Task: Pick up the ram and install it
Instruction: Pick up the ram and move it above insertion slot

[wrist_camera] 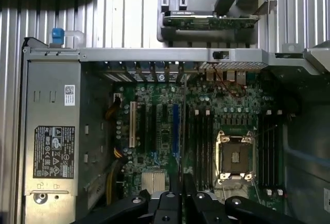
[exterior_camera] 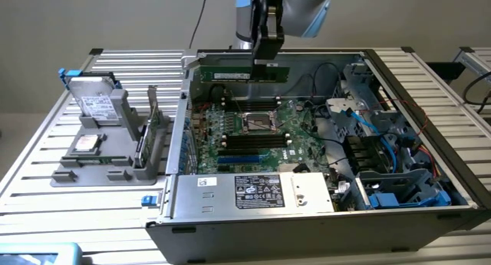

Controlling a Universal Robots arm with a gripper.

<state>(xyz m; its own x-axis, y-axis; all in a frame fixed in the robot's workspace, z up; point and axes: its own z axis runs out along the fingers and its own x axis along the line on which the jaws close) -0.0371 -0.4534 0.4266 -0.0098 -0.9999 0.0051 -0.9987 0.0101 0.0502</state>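
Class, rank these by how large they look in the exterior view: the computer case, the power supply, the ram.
1. computer case
2. power supply
3. ram, plainly the smallest; no close calls.

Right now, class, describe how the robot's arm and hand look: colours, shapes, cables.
The rounded silver-grey arm has light-blue joint caps. Its hand is black and boxy, with flat linkage bars and round pivot screws. A thin dark cable hangs behind it.

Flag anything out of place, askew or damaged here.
Nothing looks damaged or spilled. The one thing out of its place is the ram, clamped level in the gripper above the motherboard, not seated in any of the memory slots.
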